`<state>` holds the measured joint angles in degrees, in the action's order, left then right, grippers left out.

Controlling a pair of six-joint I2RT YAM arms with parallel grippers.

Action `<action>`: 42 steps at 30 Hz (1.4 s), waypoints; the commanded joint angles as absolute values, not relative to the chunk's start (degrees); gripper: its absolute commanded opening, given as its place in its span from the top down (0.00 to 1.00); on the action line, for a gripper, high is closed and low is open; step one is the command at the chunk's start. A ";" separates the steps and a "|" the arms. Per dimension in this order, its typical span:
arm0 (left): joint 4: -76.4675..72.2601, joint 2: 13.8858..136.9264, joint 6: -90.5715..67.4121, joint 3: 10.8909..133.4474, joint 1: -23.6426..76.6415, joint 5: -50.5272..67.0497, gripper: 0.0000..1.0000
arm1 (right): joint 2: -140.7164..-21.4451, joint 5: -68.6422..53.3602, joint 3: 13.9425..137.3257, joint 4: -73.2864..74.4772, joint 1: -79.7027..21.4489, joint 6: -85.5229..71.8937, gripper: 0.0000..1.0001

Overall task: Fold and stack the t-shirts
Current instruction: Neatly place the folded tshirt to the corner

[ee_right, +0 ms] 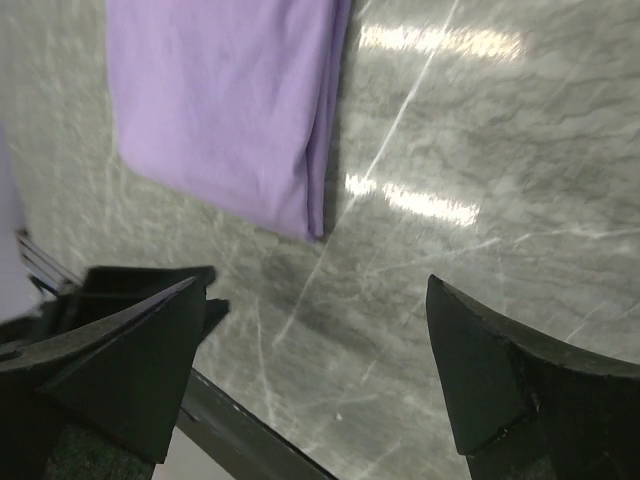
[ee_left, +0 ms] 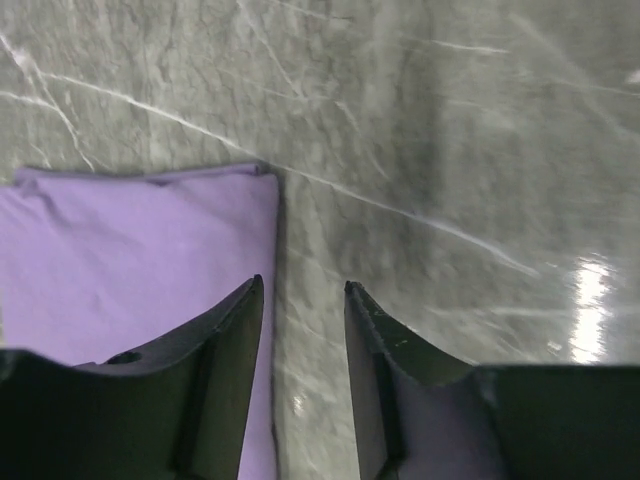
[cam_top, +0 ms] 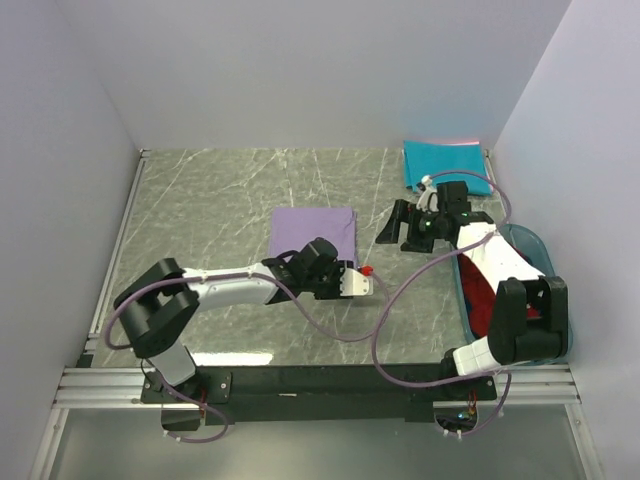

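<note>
"Judging by the top view, which arm is nearer the lavender shirt (cam_top: 312, 232)?"

"The left one. The left gripper (ee_left: 302, 285) sits at the shirt's near right corner. Its wrist camera shows the shirt's right edge running away from it, just left of the gap between the fingers. One finger overlaps the cloth in that view, and the other is over bare table (cam_top: 220, 200)."

"Is it holding anything?"

"No. The fingers stand part-way apart with only table showing between them."

"And the right gripper (ee_right: 313, 290)?"

"It is spread wide and empty, out to the right of the same shirt. That shirt's corner lies ahead of it and apart from it."

"How does the shirt lie?"

"It lies flat at the table's centre, folded to a near-square. Its layered edges face right, toward both grippers. I can't pick out a clear long axis."

"Where are the others?"

"The teal shirt (cam_top: 442, 165) lies folded in the far right corner. The red shirt (cam_top: 480, 308) is bunched in the bin (cam_top: 535, 243) at the right edge, partly hidden under the right arm."

"So what does the next move depend on?"

"Probably that right edge. To lift the lavender shirt for stacking, the left gripper needs to shift away from the robot's base onto the cloth. The right arm is nearer the teal shirt and the bin."
</note>
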<state>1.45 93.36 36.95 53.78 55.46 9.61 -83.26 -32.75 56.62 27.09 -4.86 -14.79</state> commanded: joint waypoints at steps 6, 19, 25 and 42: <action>-8.78 101.06 44.73 57.66 56.07 7.74 0.57 | -82.27 -43.41 52.65 16.01 2.19 -25.30 0.07; -15.56 108.37 46.50 59.06 53.18 6.67 0.74 | -81.21 -42.54 45.80 6.25 2.64 -30.93 0.07; -13.80 105.74 44.74 59.33 51.86 11.07 0.99 | -85.68 -42.10 43.50 -4.03 2.46 -39.10 0.06; -8.61 103.54 36.83 66.36 48.78 18.11 0.99 | -95.88 -33.31 39.55 -23.11 -4.12 -60.28 0.14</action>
<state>-8.49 106.19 38.48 64.31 48.82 15.33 -94.94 -35.59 39.88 -16.01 -2.83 -55.11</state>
